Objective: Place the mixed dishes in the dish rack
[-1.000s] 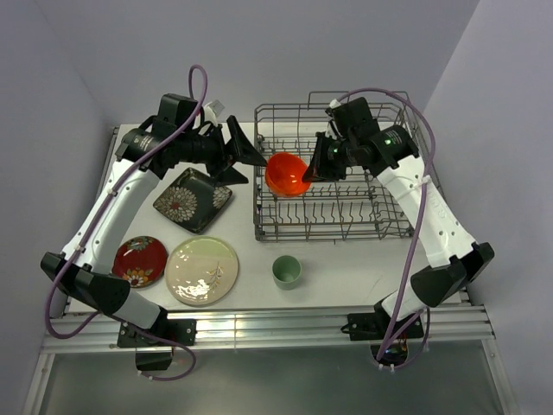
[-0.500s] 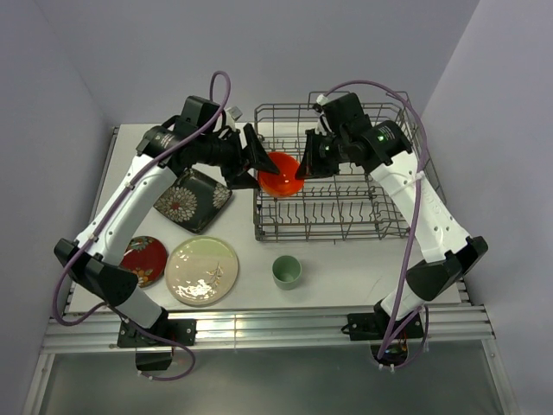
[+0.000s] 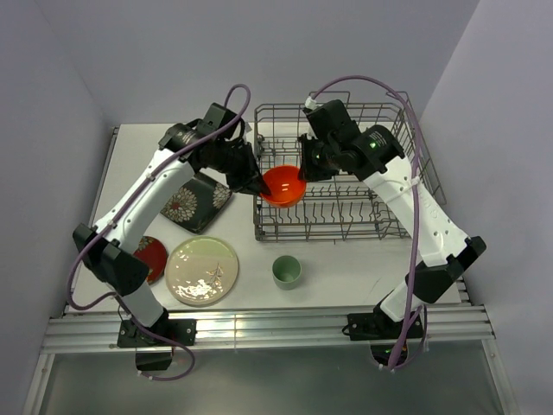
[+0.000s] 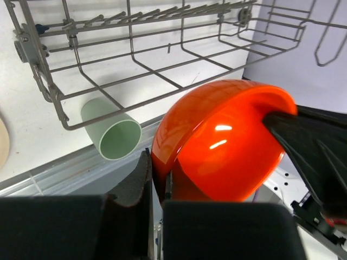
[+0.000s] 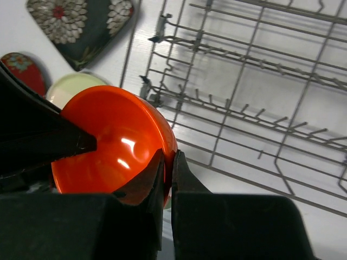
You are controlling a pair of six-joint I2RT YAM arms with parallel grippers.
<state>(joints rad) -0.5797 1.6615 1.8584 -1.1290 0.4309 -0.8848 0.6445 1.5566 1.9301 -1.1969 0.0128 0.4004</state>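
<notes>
The small orange bowl (image 3: 282,186) hangs over the front left part of the grey wire dish rack (image 3: 346,212), held from both sides. My left gripper (image 3: 260,186) is shut on its left rim, and my right gripper (image 3: 301,173) is shut on its right rim. In the left wrist view the bowl (image 4: 222,141) fills the middle, its rim pinched in my left gripper (image 4: 157,170). In the right wrist view my right gripper (image 5: 169,160) pinches the bowl (image 5: 108,143) over the rack (image 5: 255,108). On the table lie the black square plate (image 3: 197,203), the red plate (image 3: 154,255), the cream plate (image 3: 201,271) and the green cup (image 3: 286,271).
The left arm reaches over the black plate and partly hides the red plate. The rack's raised wire handles (image 3: 415,130) stand at its right end. Walls close in the table at the back and on both sides.
My left arm swung right to the bowl and its open jaws shut on the left rim. The right gripper, still holding the bowl, stayed almost in the same place.
</notes>
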